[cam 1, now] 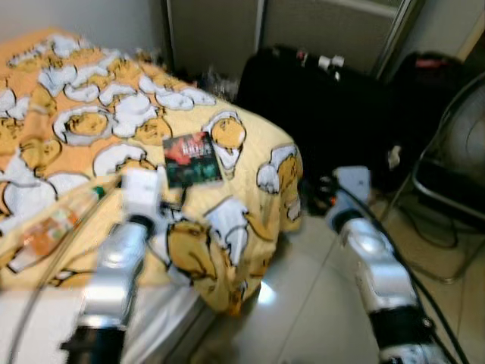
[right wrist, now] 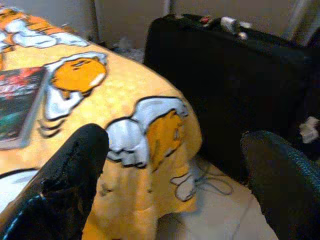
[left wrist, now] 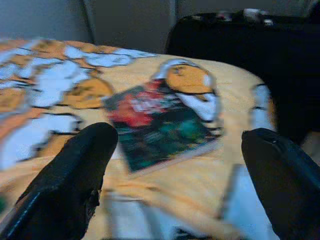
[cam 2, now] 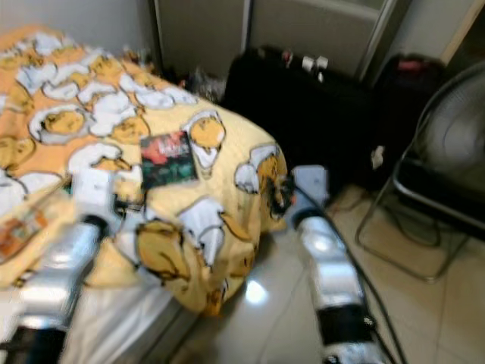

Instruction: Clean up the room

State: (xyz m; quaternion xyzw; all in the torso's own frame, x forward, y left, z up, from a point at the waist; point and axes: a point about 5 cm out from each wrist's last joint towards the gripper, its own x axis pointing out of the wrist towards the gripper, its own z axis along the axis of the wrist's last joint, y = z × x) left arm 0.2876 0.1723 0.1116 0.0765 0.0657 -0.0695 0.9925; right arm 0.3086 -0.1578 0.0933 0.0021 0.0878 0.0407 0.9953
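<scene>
1. Where held out over the bed, left claw [left wrist: 175,165]: fingers [left wrist: 70,175] spread wide apart, nothing between them, aimed at the book just ahead.
2. Book [cam 1: 192,158]: dark cover with red and green print, lying flat on the bedspread near the bed's corner, beside a printed egg figure; apart from the claw.
3. Right claw [right wrist: 175,170]: fingers [right wrist: 70,180] likewise wide apart and empty, hovering off the bed's corner above the floor [cam 1: 318,303].
4. Bedspread [cam 1: 91,98]: yellow-orange, printed with white-and-yellow egg characters, draped over the corner of the bed.
5. Plastic bottle [cam 1: 47,231]: orange with a green cap, on the bedspread near the left arm; blurred.
6. Black suitcase [cam 1: 318,98]: standing past the bed against the wall.
7. Black chair frame [cam 1: 447,182]: on the floor further right.
</scene>
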